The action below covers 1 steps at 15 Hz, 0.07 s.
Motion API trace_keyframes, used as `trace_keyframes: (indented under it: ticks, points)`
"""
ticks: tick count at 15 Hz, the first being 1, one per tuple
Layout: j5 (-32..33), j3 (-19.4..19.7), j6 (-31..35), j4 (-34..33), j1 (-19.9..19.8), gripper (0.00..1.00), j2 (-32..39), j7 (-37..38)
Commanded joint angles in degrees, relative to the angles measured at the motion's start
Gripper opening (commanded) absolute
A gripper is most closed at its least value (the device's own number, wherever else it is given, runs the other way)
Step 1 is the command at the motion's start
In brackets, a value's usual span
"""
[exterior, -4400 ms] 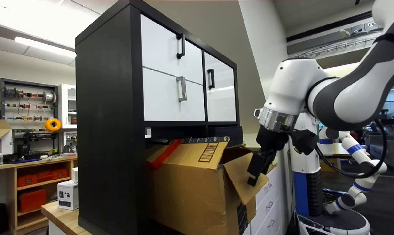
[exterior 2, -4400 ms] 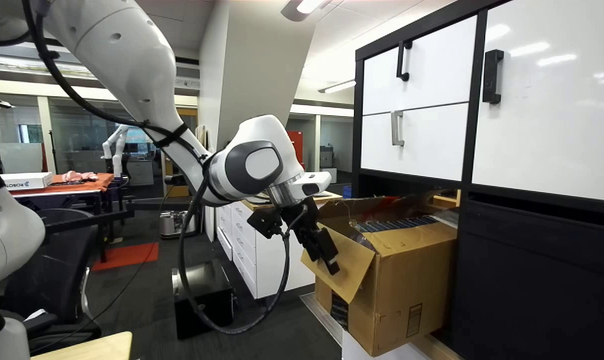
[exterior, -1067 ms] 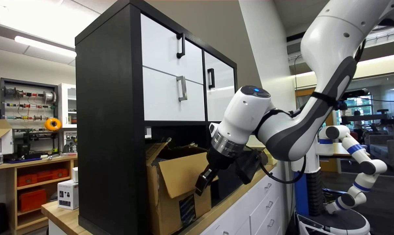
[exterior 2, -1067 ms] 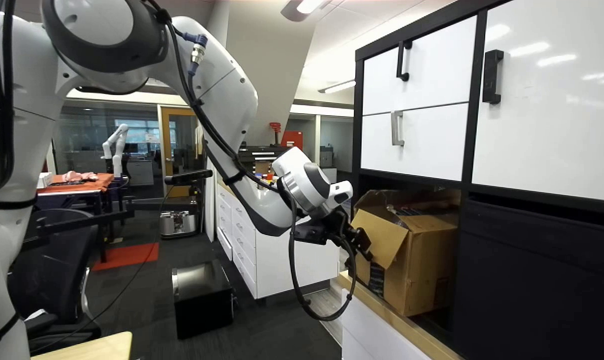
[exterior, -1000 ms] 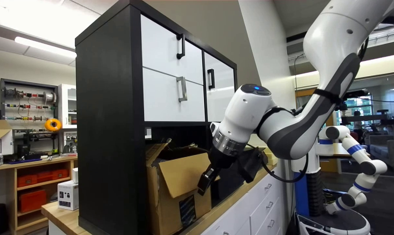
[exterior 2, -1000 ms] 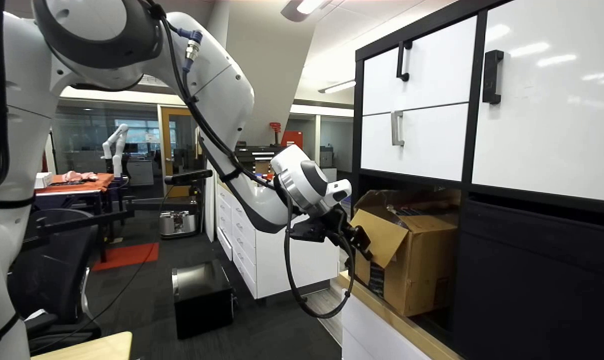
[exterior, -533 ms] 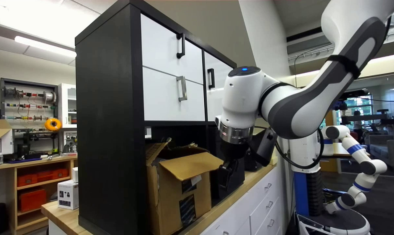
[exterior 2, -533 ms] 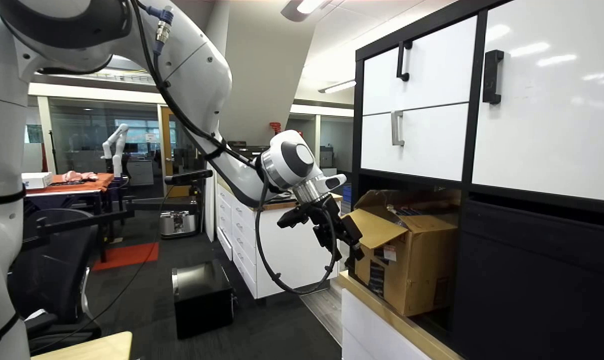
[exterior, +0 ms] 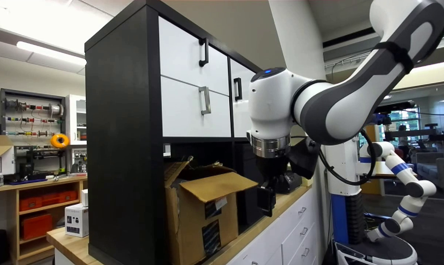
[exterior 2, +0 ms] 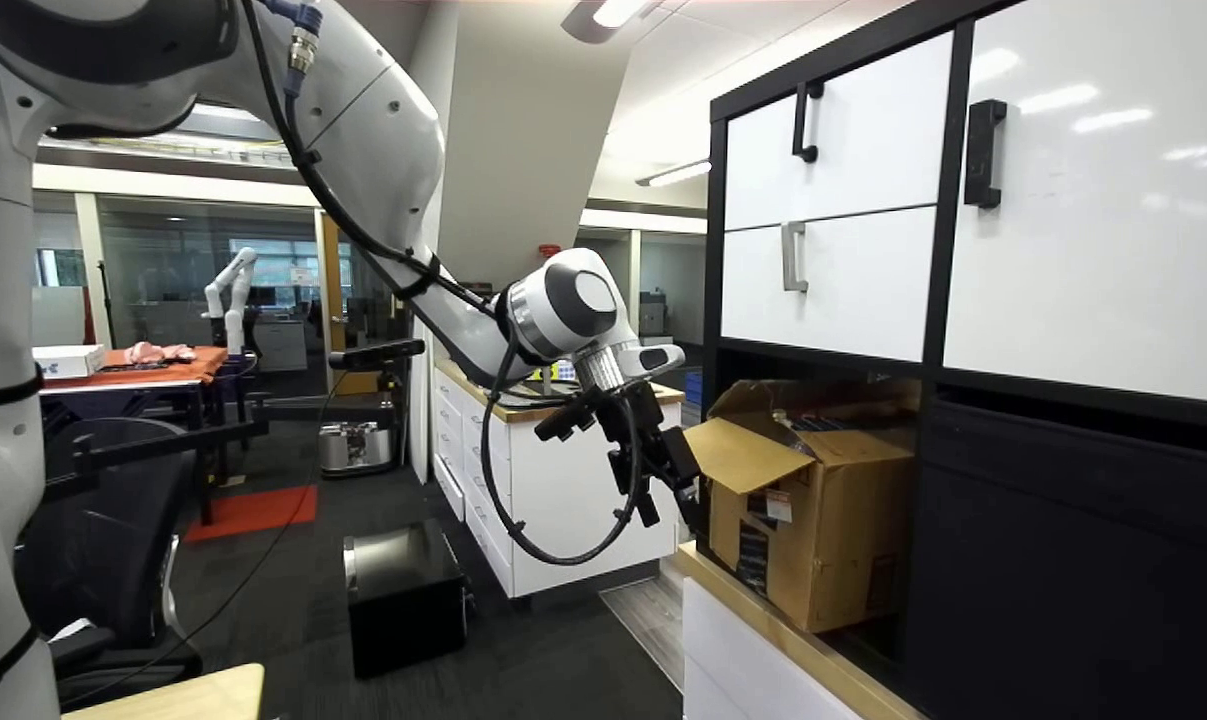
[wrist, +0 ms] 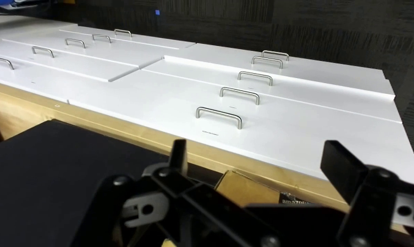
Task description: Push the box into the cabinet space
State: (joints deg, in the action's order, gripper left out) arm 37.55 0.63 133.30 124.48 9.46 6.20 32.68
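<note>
1. The gripper (wrist: pixel 257 156) holds nothing: its 2 fingers (wrist: pixel 342 171) stand well apart. It points down just outside the flap (exterior: pixel 220 185), probably to back off after pushing; whether they touch, I cannot tell.
2. The flap slants out over the counter (exterior: pixel 258 227), likely springing up because nothing presses it.
3. The box (exterior: pixel 192 224) sits in the lower space of the cabinet (exterior: pixel 119 147), beside the bin (exterior 2: pixel 1063 550). Its front looks about level with the bin's, so I judge the push done or nearly so.
4. Compared with 4.4 s ago, the box lies much deeper in and no longer juts far past the cabinet.
5. Compared with 1.0 s ago, the box looks unmoved, the flap stands higher, and the gripper is farther out.
</note>
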Motion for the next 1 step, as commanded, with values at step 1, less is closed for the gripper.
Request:
trace_keyframes:
  ticks: [1]
  points:
    - [0.04, -1.14, -0.15, -0.09, -1.02, 1.00, 0.09, -0.01]
